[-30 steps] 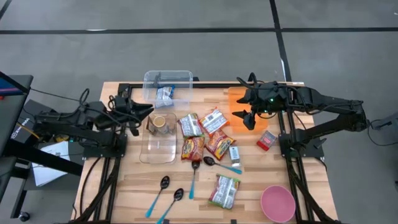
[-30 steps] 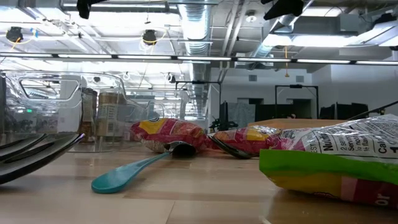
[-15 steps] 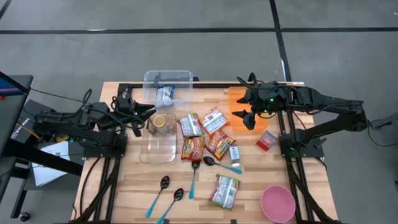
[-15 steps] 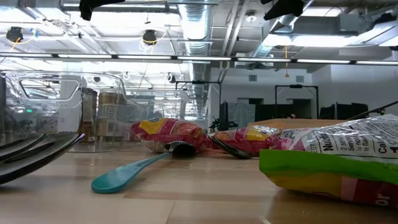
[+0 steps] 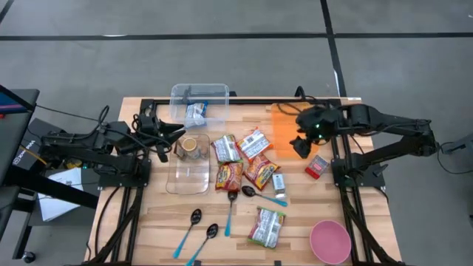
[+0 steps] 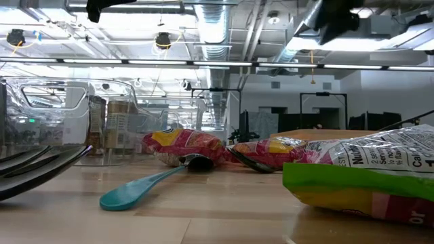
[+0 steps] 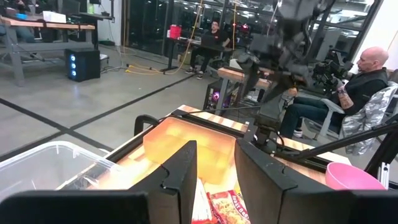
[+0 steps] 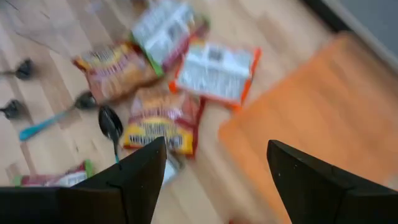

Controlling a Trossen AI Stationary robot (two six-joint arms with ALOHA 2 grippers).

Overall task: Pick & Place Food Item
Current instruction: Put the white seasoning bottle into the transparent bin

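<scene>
Above the orange mat point(image 5: 283, 125), the right gripper point(image 5: 301, 142) hovers open and empty, probably choosing a snack packet point(image 5: 253, 142); next, descend.

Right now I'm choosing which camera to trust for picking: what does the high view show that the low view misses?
Only the high view shows the pink bowl, the orange board and both whole arms, with the open right gripper above the board's edge. Only the low view shows the room behind. Both show the snack packets and the teal-handled spoon.
</scene>
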